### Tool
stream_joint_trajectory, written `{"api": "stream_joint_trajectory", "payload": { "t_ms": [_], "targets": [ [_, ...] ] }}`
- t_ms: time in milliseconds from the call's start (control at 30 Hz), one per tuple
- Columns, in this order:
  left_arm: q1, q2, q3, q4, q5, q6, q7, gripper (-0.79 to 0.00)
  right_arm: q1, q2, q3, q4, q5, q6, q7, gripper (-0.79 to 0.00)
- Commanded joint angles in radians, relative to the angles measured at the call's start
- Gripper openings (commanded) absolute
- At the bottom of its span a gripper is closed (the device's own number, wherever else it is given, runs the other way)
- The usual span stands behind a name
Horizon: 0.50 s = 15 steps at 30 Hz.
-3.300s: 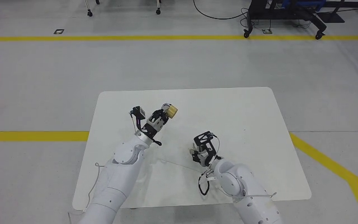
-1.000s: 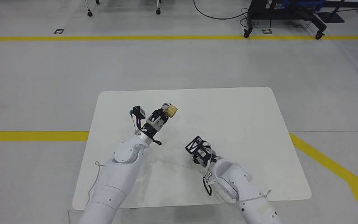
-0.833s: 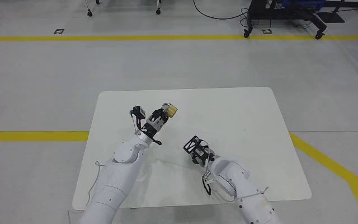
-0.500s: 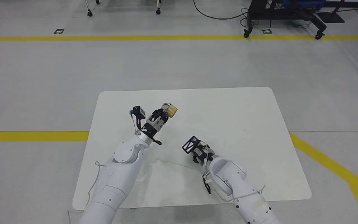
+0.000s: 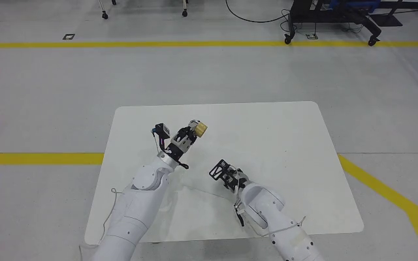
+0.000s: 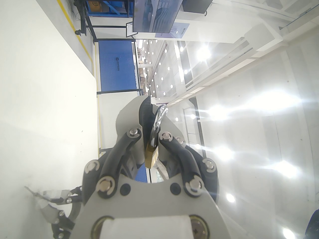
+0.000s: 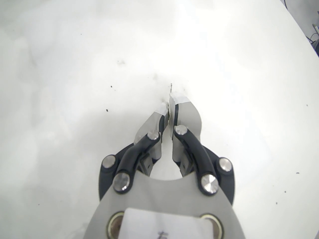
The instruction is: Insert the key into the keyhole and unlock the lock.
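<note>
A brass padlock point(image 5: 201, 128) with a silver shackle is held up above the white table point(image 5: 281, 130), with my left gripper point(image 5: 188, 135) shut on it. In the left wrist view its silver shackle sits between the fingers of that gripper point(image 6: 155, 119). My right gripper point(image 5: 221, 171) hovers low over the table's middle, right of and nearer than the lock. It is shut on a thin metal key point(image 7: 171, 87) whose tip pokes out beyond the taped fingertips of the gripper point(image 7: 169, 103). Lock and key are apart.
The table around both grippers is bare white surface point(image 7: 74, 50). Yellow floor lines point(image 5: 52, 158) run beside the table. A dark cart point(image 5: 333, 19) stands far behind it.
My right gripper has turned almost on the spot and closed on the key. The left arm and the padlock have stayed where they were.
</note>
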Motion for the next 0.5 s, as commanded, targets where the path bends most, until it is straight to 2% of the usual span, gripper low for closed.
{"api": "stream_joint_trajectory", "payload": {
  "t_ms": [0, 267, 367, 467],
  "targets": [
    [0.000, 0.000, 0.000, 0.000, 0.000, 0.000, 0.000, -0.785, -0.020, 0.004, 0.015, -0.028, -0.004, -0.001, -0.007, -0.785],
    [0.000, 0.000, 0.000, 0.000, 0.000, 0.000, 0.000, -0.785, -0.094, 0.018, 0.090, -0.121, 0.060, -0.039, -0.069, -0.785],
    [0.000, 0.000, 0.000, 0.000, 0.000, 0.000, 0.000, -0.785, -0.117, 0.020, 0.140, -0.130, 0.216, -0.080, -0.128, -0.785],
    [0.000, 0.000, 0.000, 0.000, 0.000, 0.000, 0.000, -0.785, -0.133, 0.022, 0.189, -0.117, 0.412, -0.175, -0.179, -0.785]
  ]
}}
